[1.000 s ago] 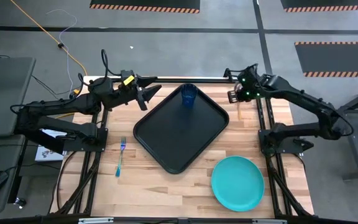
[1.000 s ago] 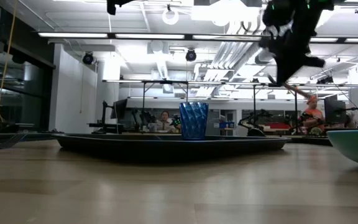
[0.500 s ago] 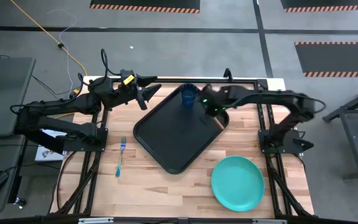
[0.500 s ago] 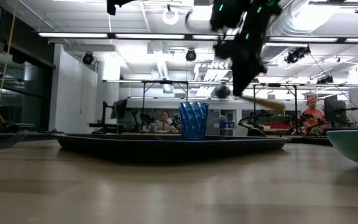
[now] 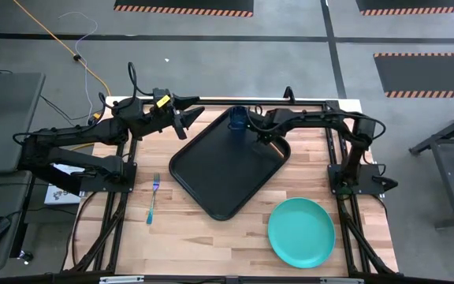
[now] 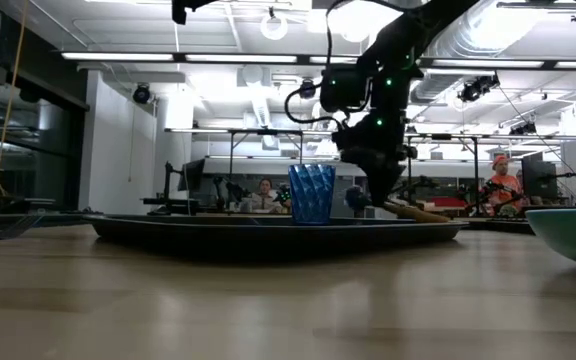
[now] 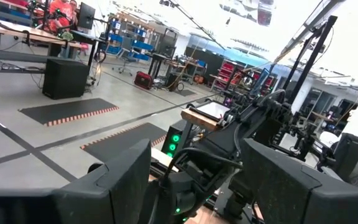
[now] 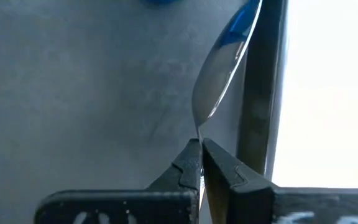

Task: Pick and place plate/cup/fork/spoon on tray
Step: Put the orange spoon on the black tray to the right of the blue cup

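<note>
Fork (image 5: pixel 152 199) lay near tabletop's left edge, well apart from tray (image 5: pixel 211 177), handle toward the near edge. Left gripper (image 5: pixel 189 120) hung at the far-left part of the table, just off tray's far-left rim, fingers spread w/ a clear gap, nothing between them; its wrist view showed two dark fingers (image 7: pixel 120 186) apart. Tray sat mid-table, turned diagonal. Cup (image 5: pixel 238 120) stood upright in tray's far corner; low view had cup (image 6: pixel 311 194) on the tray floor, w/ tray rim (image 6: pixel 168 228) in front. Right gripper (image 5: pixel 268 136) was low over tray's far-right rim, just beside cup, fingers pinched on spoon (image 6: pixel 400 209); wrist view showed fingertips (image 8: pixel 191 165) clamped on the thin neck below the silver bowl of spoon (image 8: pixel 219 71), bowl over tray floor next to rim. Orange handle stuck out to the right in low view. Plate (image 5: pixel 301 231) rested near table's near-right corner, apart from tray.
</note>
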Robot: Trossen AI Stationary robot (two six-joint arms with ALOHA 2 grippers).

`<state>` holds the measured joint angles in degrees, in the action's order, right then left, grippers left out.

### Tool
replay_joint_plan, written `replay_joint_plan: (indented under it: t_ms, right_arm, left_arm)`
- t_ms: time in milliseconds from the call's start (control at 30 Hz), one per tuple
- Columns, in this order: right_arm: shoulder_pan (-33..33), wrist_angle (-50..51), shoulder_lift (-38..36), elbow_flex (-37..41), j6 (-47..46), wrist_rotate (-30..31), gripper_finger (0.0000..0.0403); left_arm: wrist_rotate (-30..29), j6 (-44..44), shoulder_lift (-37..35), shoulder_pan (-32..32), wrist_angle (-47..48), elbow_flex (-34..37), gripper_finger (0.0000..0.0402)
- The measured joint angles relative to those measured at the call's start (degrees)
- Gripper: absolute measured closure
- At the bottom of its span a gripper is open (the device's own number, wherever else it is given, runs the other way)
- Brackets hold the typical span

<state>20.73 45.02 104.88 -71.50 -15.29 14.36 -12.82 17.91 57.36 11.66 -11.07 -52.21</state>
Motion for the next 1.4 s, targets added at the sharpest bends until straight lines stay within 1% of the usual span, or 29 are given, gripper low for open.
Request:
replay_joint_plan:
  t_ms: [267,600,1133,1233,1400]
  right_arm:
    - [-0.35,-0.18,2.93,0.0,1.83,2.16,0.0402]
    - [-0.52,-0.47,5.05,0.0,-2.72,3.64,0.0403]
    - [-0.5,-0.57,4.92,0.0,-5.35,1.64,0.04]
    - [-0.52,-0.62,4.59,0.0,-5.36,0.8,0.0384]
    - [-0.52,-0.53,4.09,0.0,-5.32,-0.61,0.0333]
  left_arm:
    - [0.0,-0.01,0.0,0.0,0.0,0.0,0.0161]
    - [0.0,0.0,0.0,0.0,-0.02,0.0,0.0161]
    - [0.0,0.0,0.0,0.0,-0.04,0.0,0.0161]
    - [0.0,0.0,0.0,0.0,-0.04,0.0,0.0161]
    - [0.02,0.0,0.0,0.0,-0.04,0.0,0.0161]
